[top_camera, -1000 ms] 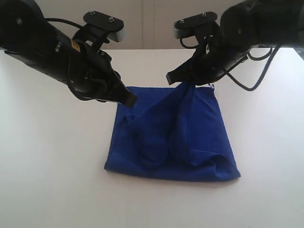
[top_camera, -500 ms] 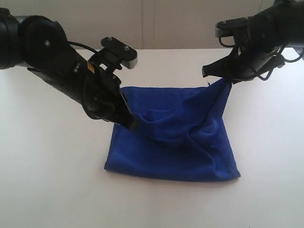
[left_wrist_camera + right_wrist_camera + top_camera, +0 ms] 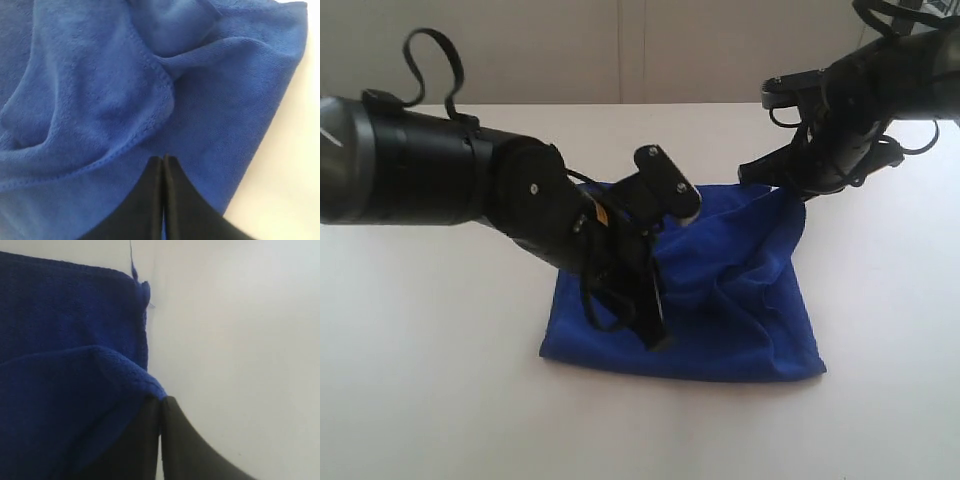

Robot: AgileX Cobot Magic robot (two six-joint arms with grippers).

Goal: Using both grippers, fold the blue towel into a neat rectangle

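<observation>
Left tool (image 3: pixel 163 161) is now reaching further forward, tips pressed together, onto the blue towel (image 3: pixel 750 300) lying mid worktop (image 3: pixel 440 400); right tool (image 3: pixel 161 402) is pinching its raised far-right corner.

We see a plain royal-blue towel (image 3: pixel 750 300) on a white table (image 3: pixel 440 400); the left gripper (image 3: pixel 658 335) and right gripper (image 3: pixel 748 172) are black.

The left gripper (image 3: pixel 658 340) points steeply down, jaws pressed together; the right gripper (image 3: pixel 745 172) sits farther back, jaws closed too
</observation>
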